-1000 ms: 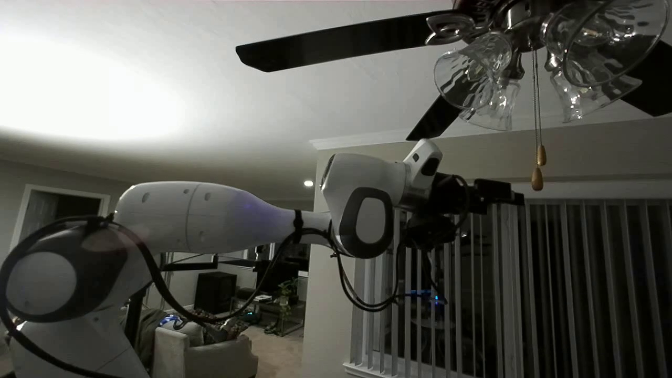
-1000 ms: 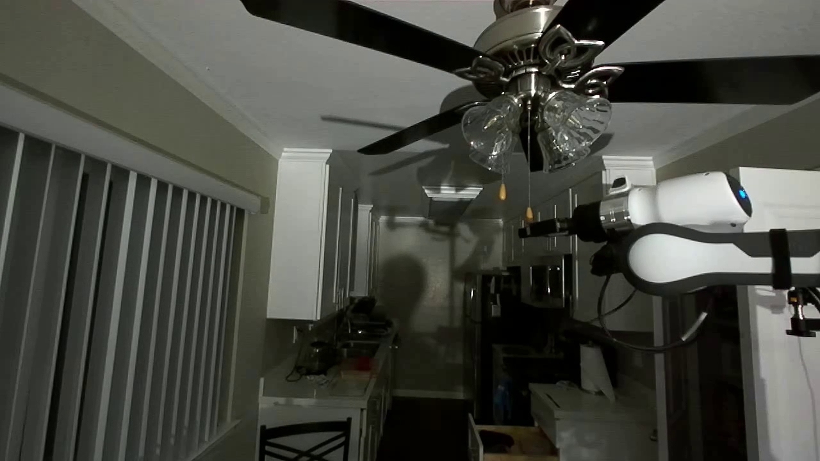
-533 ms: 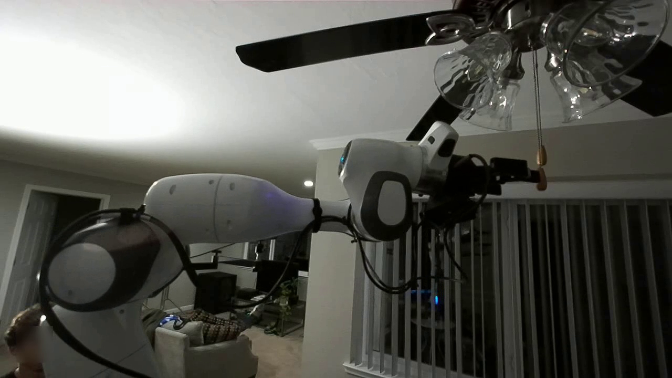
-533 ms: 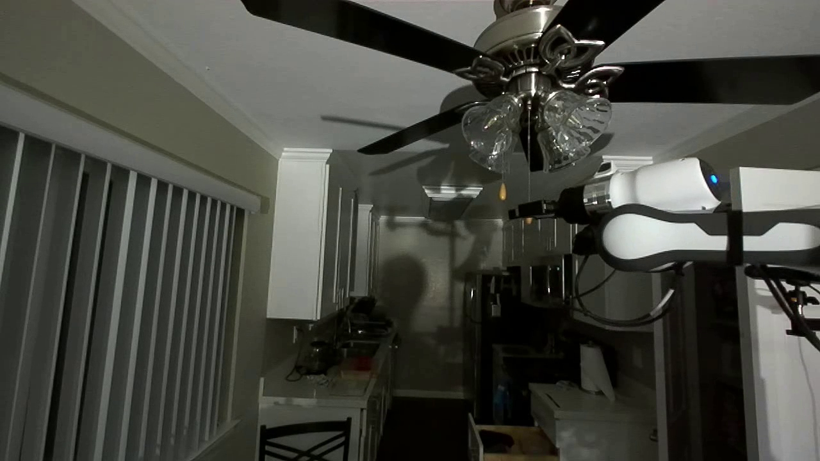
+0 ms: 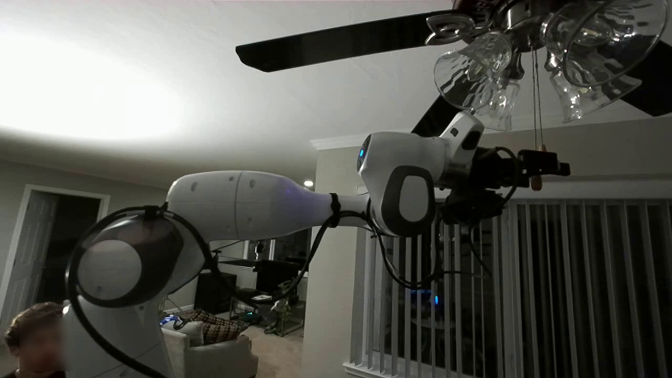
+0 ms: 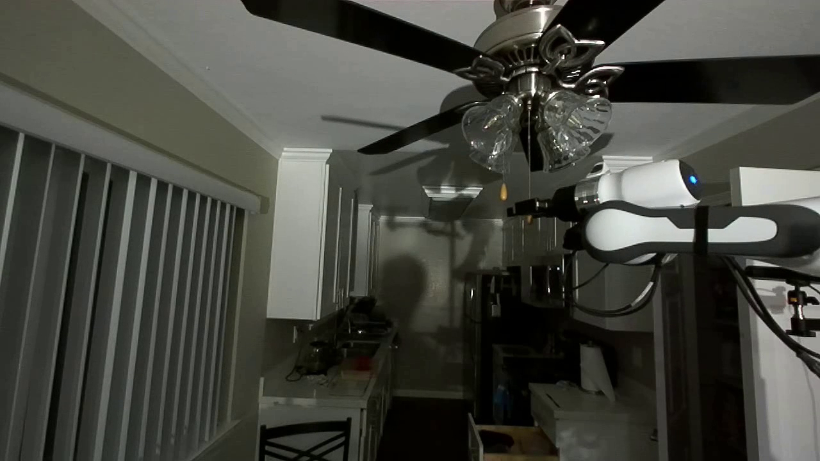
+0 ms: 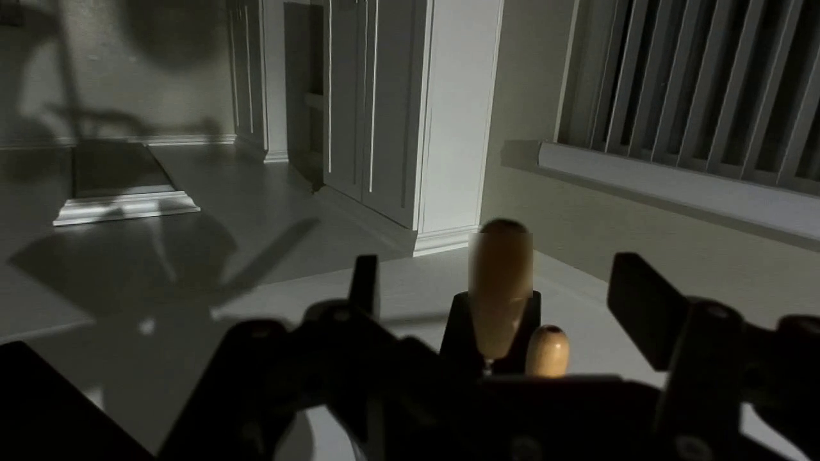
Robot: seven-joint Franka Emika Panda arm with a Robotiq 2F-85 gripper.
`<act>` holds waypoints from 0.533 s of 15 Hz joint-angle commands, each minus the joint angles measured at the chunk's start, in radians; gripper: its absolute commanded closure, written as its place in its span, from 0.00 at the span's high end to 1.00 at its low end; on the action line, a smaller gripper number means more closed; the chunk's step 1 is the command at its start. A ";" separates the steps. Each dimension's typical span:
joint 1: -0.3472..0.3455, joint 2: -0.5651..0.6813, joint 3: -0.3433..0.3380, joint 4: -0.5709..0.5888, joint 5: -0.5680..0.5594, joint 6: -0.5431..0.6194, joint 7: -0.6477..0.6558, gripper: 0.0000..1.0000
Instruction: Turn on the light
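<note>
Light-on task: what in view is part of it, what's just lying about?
Job:
gripper
light
pull chains
knobs (which one switches it, can't tell)

Not the job:
blinds
armchair
pillows
cabinets
paper towels
fan blades

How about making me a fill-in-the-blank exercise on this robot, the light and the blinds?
1. The light looks switched ____.
2. The number of tan knobs in the wrist view is ____.
3. The gripper is not shut but ____.
4. The blinds run not horizontally but ____.

Missing words: off; two; open; vertically.
</note>
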 commanded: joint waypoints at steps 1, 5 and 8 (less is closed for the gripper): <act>-0.006 0.028 -0.006 0.034 0.029 0.018 0.006 0.60; -0.008 0.032 -0.009 0.036 0.039 0.021 0.008 0.34; -0.008 0.031 -0.012 0.031 0.043 0.024 0.008 0.15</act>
